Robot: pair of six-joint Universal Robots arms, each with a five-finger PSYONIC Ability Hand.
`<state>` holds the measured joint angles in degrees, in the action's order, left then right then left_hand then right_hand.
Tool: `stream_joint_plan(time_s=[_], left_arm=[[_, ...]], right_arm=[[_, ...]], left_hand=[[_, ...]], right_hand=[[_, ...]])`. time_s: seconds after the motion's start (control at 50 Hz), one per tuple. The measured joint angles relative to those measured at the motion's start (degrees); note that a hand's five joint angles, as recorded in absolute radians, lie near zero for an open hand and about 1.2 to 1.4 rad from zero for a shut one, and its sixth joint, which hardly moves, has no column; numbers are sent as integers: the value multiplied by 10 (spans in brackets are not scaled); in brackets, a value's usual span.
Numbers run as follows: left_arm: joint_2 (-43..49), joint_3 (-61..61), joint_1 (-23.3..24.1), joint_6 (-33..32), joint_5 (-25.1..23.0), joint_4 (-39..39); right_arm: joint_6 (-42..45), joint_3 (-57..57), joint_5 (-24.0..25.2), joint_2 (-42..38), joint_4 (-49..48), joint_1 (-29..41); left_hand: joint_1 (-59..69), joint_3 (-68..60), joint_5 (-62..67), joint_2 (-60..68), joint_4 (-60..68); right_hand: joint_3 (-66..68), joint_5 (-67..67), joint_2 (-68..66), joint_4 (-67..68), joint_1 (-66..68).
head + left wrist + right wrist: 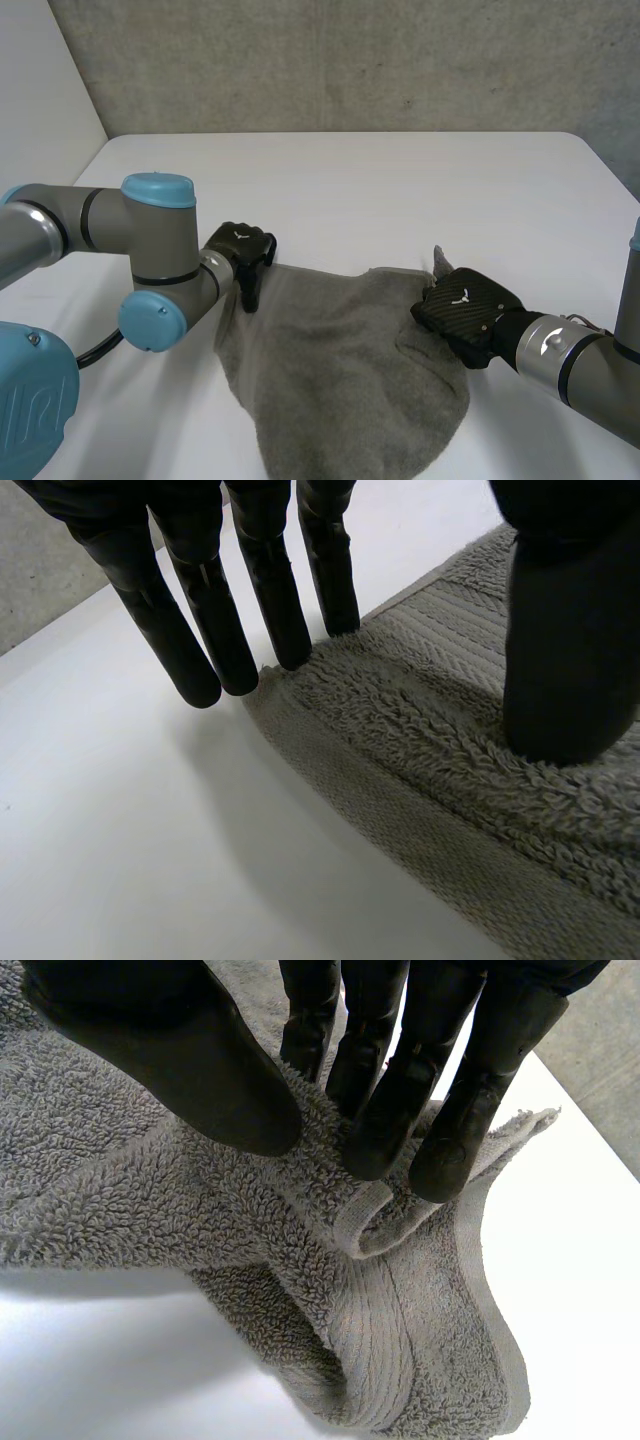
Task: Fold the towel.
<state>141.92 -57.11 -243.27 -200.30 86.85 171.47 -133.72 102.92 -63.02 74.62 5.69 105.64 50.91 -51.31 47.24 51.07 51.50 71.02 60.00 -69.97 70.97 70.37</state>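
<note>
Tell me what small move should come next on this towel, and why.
Probably close the left hand on the towel. Its fingers are straight with tips at the towel's edge and the thumb resting on top, so it grips nothing yet. The right hand pinches a raised fold near the opposite corner between thumb and fingers; lifting now would likely drag the towel unevenly.

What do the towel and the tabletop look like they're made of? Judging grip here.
The towel: grey terry, likely cotton; looped fuzzy pile, soft and matte, with a flatter woven hem band. The table: smooth white matte top, maybe laminate or painted board; no grain shows, so the look leaves it open.
</note>
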Motion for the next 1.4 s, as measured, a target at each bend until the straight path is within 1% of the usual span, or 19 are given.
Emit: stream_joint_plan(time_s=[0.04, 0.12, 0.22, 0.42, 0.52, 0.64, 0.72, 0.78, 0.84, 0.9, 0.98, 1.02, 1.08, 1.1, 1.18, 1.26, 1.34, 1.38, 1.4], left_arm=[[-2, -2, 0, 0, 0, 0], [-7, -5, 0, 1, 0, 0], [-11, -7, 1, 2, -1, 0], [-21, -14, 1, 4, 0, -1], [-46, -23, 1, 7, 0, -1], [-88, -16, 1, 10, 2, 16], [-122, -2, 2, 12, 10, 51], [-165, 5, 2, 24, 22, 95], [-212, -1, 3, 48, 35, 142], [-286, -34, 3, 94, 47, 204], [-349, -79, 1, 129, 51, 247], [-388, -124, -1, 142, 49, 267], [-415, -168, -3, 148, 44, 277], [-428, -203, -4, 150, 39, 280], [-442, -293, -6, 149, 27, 282], [-443, -377, -4, 147, 19, 282], [-437, -445, -1, 144, 17, 282], [-435, -468, 0, 141, 17, 282], [-433, -483, 0, 138, 17, 282]], right_arm=[[0, 0, 0, 0, 0, 0], [0, 0, 0, 0, 0, 0], [0, 0, 0, 0, 0, 0], [0, -1, 0, 0, 0, -1], [0, -7, -1, 1, -1, 0], [0, -55, -7, 3, -20, 5], [-11, -119, -24, 5, -70, 7], [-32, -178, -45, 9, -135, 8], [-63, -222, -61, 21, -202, 9], [-118, -253, -72, 46, -268, 10], [-178, -263, -75, 71, -298, 11], [-210, -254, -74, 79, -273, 11], [-227, -240, -72, 83, -237, 12], [-236, -224, -69, 83, -201, 13], [-237, -179, -66, 78, -129, 19], [-221, -118, -66, 64, -79, 39], [-178, -64, -70, 42, -38, 61], [-151, -44, -73, 32, -16, 68], [-130, -33, -75, 27, 2, 71]], left_hand=[[134, -139, 131, 138, 142], [262, -269, 300, 265, 265], [310, -347, 371, 330, 336], [313, -371, 382, 341, 354], [313, -371, 382, 341, 354], [313, -372, 382, 347, 354], [313, -372, 382, 347, 354], [315, -372, 382, 347, 354], [316, -372, 382, 347, 354], [316, -372, 382, 347, 354], [316, -372, 382, 347, 354], [316, -372, 382, 347, 354], [316, -372, 382, 347, 355], [316, -373, 382, 347, 355], [316, -373, 382, 350, 358], [316, -374, 382, 350, 359], [316, -374, 382, 350, 359], [316, -374, 382, 350, 359], [316, -374, 382, 350, 359]], right_hand=[[0, 0, 0, 0, 0], [0, 0, 0, 0, 0], [0, 0, 0, 0, 0], [0, 0, 0, 0, 0], [0, 0, 0, 0, 0], [2, 3, -1, 5, 6], [3, 3, -5, 8, 8], [4, 3, -5, 8, 9], [4, 3, -5, 8, 9], [4, 3, -5, 8, 9], [3, 3, -5, 8, 9], [2, 3, -5, 6, 8], [2, 3, -5, 4, 8], [2, 3, -5, 2, 8], [2, 3, -5, 2, 8], [2, 3, -5, 2, 8], [-21, -13, 13, -20, -14], [-62, -53, 54, -60, -56], [-108, -100, 99, -104, -103]])
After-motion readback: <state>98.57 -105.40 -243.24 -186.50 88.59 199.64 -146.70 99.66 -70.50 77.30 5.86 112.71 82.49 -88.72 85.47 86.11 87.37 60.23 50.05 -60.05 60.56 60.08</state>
